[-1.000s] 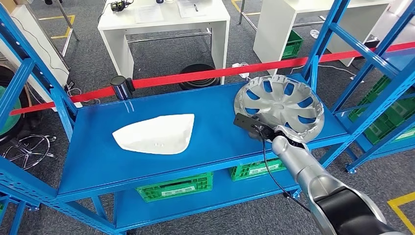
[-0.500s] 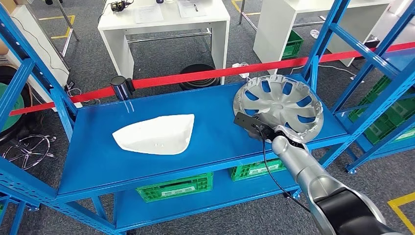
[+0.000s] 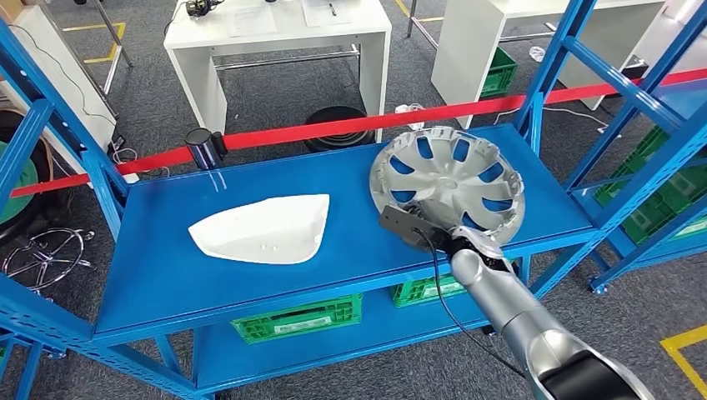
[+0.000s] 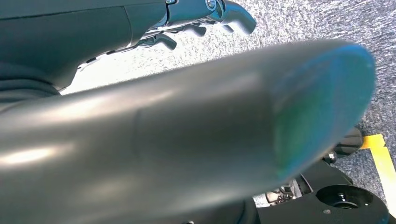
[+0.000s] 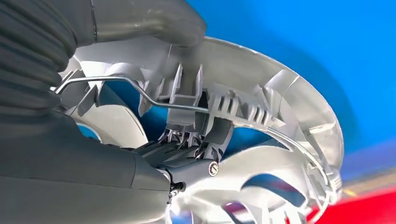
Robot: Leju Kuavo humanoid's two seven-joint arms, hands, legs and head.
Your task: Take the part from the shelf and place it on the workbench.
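Silver hubcap (image 3: 448, 178) over the right end of the blue shelf (image 3: 250, 275), tilted, its near rim raised off the deck. The right hand (image 3: 454, 236) has hold of that near rim: in the right wrist view the thumb (image 5: 154, 21) presses on the outer face while the darker fingers (image 5: 187, 144) hook in behind, among the clip tabs and the wire retaining ring (image 5: 135, 91).

Handling, as I judge it: thin moulded plastic, light for its span, stiff enough to hold its shape but likely to flex and wobble when carried by one edge. The painted face looks slick; the ribbed back gives the better purchase, which is where the fingers sit. The small clips could snap if squeezed hard or knocked.

The left hand (image 4: 205, 18) hangs over grey carpet, fingers loosely curled, nothing in it.

Room around the hubcap: the blue upright (image 3: 542, 83) stands just beyond its far right side and slanted braces cross to the right, so that way is tight. A red barrier tape (image 3: 333, 129) runs behind the shelf. A white moulded panel (image 3: 260, 227) lies well apart to the hubcap's left, with bare deck between. The freest way out looks to be up and back over the shelf's front edge.
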